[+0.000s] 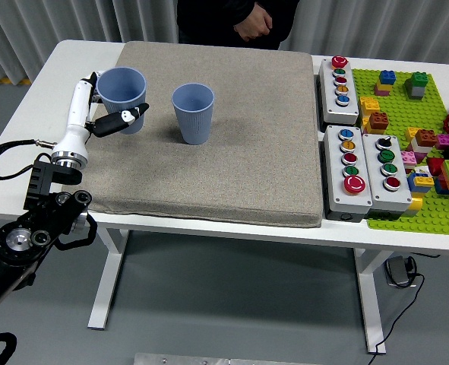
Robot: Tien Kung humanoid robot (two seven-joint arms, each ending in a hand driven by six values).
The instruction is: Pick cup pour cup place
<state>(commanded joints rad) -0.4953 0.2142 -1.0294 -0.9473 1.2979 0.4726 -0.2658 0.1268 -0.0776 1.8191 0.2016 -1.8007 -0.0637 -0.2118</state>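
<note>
Nearest, at seven o'clock, the left arm's black jointed links and cable rise from below the white table (209, 228) edge into a slim white forearm. At nine o'clock the left hand (102, 114) wraps a blue cup (124, 95), with one mostly black finger (121, 119) lying across the cup's front wall; the grip is closed around it. The cup is upright, a smooth tapered tumbler with faint vertical ribbing, at the left edge of the grey mat (209, 137), a thick, coarse-woven square pad with rounded corners. Whether the cup's base touches the mat cannot be told.

Just to its right, near eleven o'clock, a second blue cup (193, 112) of the same ribbed shape stands upright on the mat, apart from the first.

At three o'clock sit grey button boxes (365, 167) with glossy coloured round buttons, beside a studded green baseplate (406, 114) carrying plastic bricks.

At twelve o'clock a person in dark clothing stands with clasped hands (251, 23).
</note>
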